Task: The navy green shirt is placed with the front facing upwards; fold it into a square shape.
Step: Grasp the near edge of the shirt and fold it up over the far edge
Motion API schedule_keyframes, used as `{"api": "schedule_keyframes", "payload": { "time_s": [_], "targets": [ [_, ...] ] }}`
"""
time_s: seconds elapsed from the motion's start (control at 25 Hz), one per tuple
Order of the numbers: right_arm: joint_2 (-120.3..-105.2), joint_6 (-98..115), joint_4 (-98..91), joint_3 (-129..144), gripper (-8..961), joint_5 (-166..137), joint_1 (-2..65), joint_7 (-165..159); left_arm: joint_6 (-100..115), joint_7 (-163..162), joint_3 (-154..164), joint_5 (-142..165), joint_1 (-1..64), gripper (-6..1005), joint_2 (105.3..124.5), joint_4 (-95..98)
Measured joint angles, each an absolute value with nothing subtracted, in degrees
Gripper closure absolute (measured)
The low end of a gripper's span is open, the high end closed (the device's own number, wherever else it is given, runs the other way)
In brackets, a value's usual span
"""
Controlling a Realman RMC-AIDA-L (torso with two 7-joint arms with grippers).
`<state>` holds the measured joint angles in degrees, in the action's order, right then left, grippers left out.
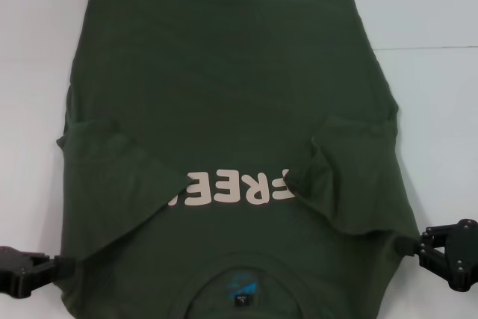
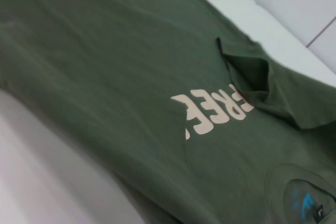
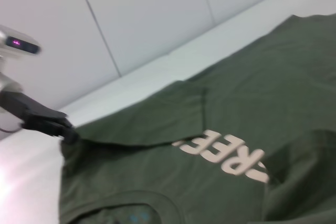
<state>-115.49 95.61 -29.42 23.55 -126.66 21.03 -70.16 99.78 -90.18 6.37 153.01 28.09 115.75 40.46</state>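
The navy green shirt [image 1: 224, 95] lies flat on the white table, front up, collar toward me. Both sleeves are folded in over the chest and partly cover the pale "FREE" lettering [image 1: 235, 188]. The neck label [image 1: 243, 289] shows at the near edge. My left gripper [image 1: 69, 265] is at the shirt's near left shoulder edge, its fingers closed on the cloth; the right wrist view also shows this gripper [image 3: 71, 134] pinching that corner. My right gripper [image 1: 407, 245] is closed on the near right shoulder edge. The shirt [image 2: 115, 66] fills the left wrist view.
Bare white table [image 1: 437, 125] lies on both sides of the shirt and beyond its hem. A thin seam [image 1: 429, 48] runs across the table at the far right. White wall panels [image 3: 147, 19] stand behind the table.
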Motion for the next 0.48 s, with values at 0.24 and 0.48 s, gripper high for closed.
{"api": "schedule_keyframes", "payload": {
  "time_s": [0.24,0.48],
  "targets": [
    [-115.48,93.8,-27.6,23.6,901,-126.9,20.6,-68.6,101.8,-85.2,3.6,153.4,26.3,991,115.27,40.4],
    [-115.36,94.7,-27.3,22.6,901,-126.7,19.3,-66.5,103.0,-82.4,3.3,153.6,25.0,991,115.29,40.4]
  ]
}}
